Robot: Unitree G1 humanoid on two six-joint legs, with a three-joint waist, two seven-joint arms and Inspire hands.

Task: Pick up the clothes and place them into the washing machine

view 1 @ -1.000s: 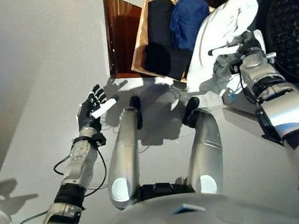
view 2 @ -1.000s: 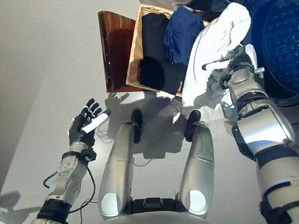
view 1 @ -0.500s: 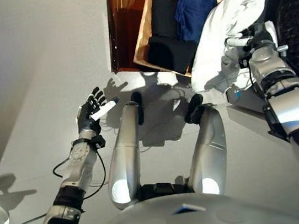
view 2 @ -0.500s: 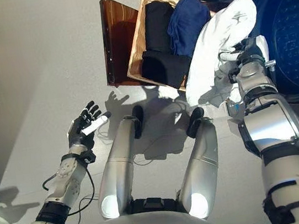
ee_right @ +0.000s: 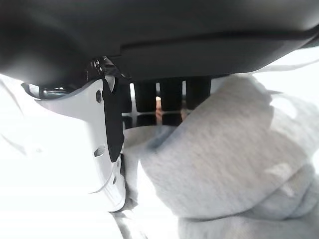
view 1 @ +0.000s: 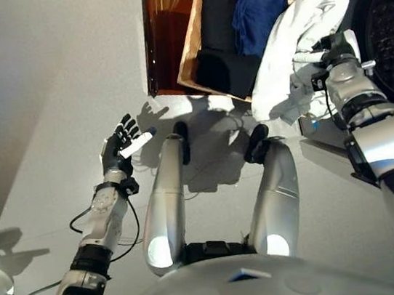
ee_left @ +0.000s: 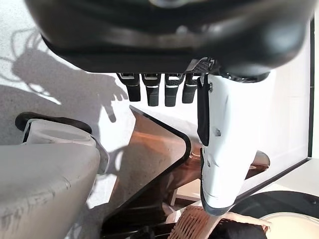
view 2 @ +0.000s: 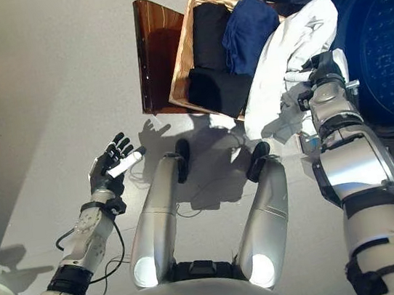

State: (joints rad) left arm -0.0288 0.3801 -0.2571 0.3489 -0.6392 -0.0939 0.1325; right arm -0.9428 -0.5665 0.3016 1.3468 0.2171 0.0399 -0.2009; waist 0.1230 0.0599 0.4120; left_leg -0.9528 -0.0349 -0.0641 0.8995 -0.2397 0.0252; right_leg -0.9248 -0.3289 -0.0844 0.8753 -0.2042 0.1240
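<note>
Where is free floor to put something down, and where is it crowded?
Free: bare floor beyond the open left hand, left of the brown panel. Crowded: the basket holding dark clothes, and the right hand gripping the white garment beside the washing machine drum.

text: none legible | labels: none | numbers: none | signs: none | checked: both eye views, both wrist views | nothing to read on anything shown

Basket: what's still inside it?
The basket holds black clothes and a blue garment. The white garment, held by the right hand, drapes over its near corner, hiding what lies beneath.
</note>
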